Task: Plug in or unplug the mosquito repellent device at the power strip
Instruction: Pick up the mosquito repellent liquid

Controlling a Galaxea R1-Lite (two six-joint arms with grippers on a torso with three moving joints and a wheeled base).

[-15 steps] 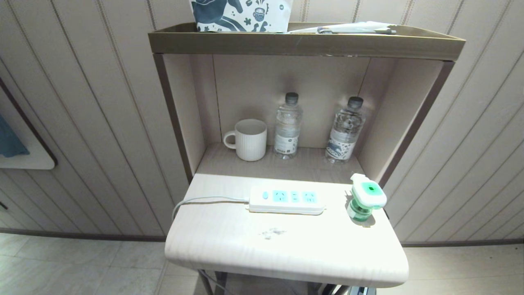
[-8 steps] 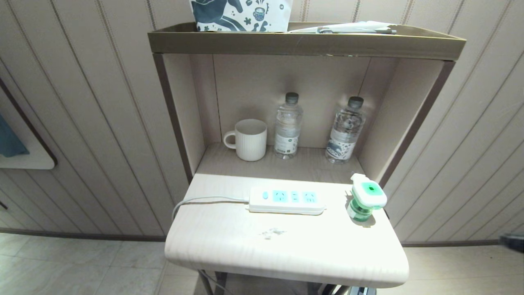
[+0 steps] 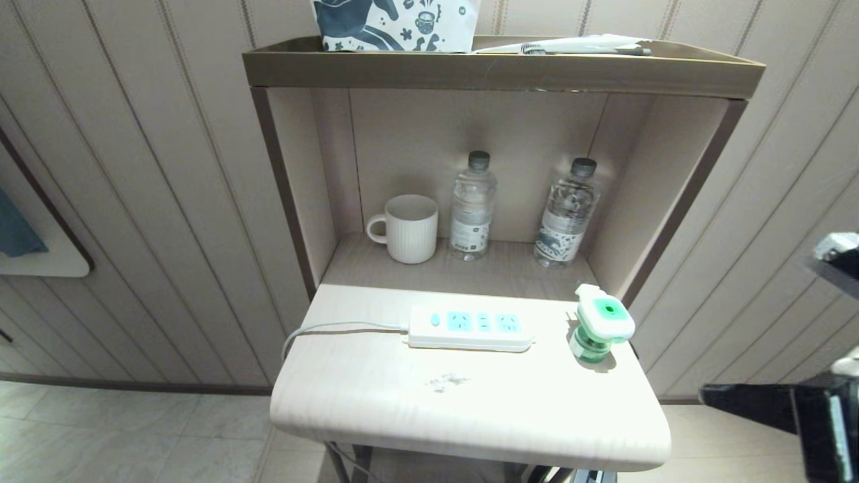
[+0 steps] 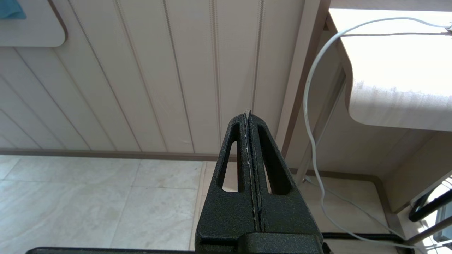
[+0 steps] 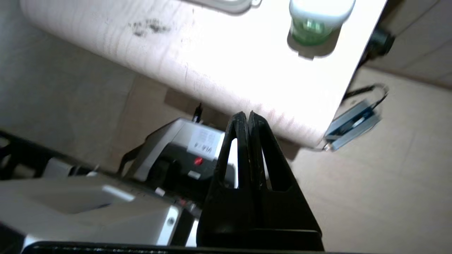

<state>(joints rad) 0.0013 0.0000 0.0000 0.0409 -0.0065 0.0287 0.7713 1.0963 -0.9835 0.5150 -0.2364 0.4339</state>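
The mosquito repellent device (image 3: 602,322), white with a green top and a green bottle, stands unplugged near the table's right edge. It is a short way right of the power strip (image 3: 470,327), whose three blue sockets are empty. My right arm (image 3: 815,416) shows at the right edge of the head view, beside the table top. My right gripper (image 5: 246,114) is shut and empty, off the table's front right corner with the device (image 5: 314,21) beyond it. My left gripper (image 4: 248,113) is shut and empty, parked low to the left of the table near the hanging cord (image 4: 310,106).
A white mug (image 3: 409,228) and two clear water bottles (image 3: 472,208) (image 3: 566,215) stand in the alcove behind the strip. A patterned box (image 3: 396,23) sits on the top shelf (image 3: 503,70). The light wooden table (image 3: 402,402) has a rounded front edge.
My right arm has swung into the head view at its right edge. The device, the strip and the left arm have not moved.
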